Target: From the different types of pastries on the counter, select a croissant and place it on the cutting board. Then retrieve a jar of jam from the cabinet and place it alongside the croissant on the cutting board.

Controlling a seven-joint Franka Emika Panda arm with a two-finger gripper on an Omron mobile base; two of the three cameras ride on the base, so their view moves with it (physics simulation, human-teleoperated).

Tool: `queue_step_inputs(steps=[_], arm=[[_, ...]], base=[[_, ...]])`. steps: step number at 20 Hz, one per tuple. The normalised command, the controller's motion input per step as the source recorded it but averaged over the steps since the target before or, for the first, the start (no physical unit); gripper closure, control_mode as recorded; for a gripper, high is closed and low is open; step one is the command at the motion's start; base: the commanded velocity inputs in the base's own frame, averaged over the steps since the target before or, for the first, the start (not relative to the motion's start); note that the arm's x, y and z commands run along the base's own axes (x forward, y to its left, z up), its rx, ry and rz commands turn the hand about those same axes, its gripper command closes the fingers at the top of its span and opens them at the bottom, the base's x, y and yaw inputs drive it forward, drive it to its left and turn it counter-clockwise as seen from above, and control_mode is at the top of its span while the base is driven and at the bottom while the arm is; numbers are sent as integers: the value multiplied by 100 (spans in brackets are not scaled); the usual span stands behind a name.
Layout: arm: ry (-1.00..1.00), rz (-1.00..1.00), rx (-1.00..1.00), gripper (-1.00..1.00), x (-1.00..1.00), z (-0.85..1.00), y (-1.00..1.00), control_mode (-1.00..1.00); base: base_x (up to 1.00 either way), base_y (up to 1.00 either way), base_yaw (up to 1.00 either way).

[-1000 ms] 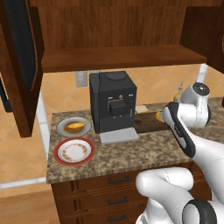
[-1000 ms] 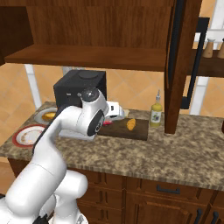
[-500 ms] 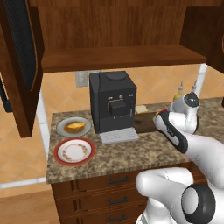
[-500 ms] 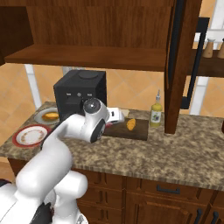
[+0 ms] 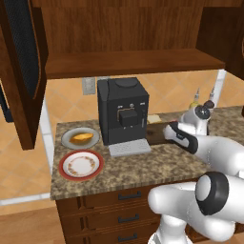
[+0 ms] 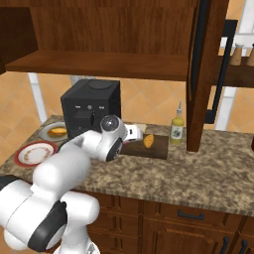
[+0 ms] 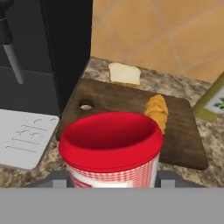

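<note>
Granite counter (image 5: pixel 128 169) at lower frame, jar (image 7: pixel 111 151) clamped in the gripper (image 7: pixel 111 177), fingertips hidden behind it.

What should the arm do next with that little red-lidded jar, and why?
Probably carry the jar of jam, held in the gripper, a bit further forward and lower it onto the bare near part of the cutting board. The croissant already lies there, and the jar hangs just short of the board.
</note>
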Motion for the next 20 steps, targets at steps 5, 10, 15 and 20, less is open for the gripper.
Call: queue_step_inputs(steps=[5,10,15,20], arm=[[-10,0,15,100,11,-35,-1,-100],[-10,0,6,100,40,-10,5,-100],[0,-2,1,100,64,-5,23,-100],[-2,2,-2,100,-37,-35,-16,-100]], base=[[0,0,0],[0,0,0],[0,0,0],[0,0,0]])
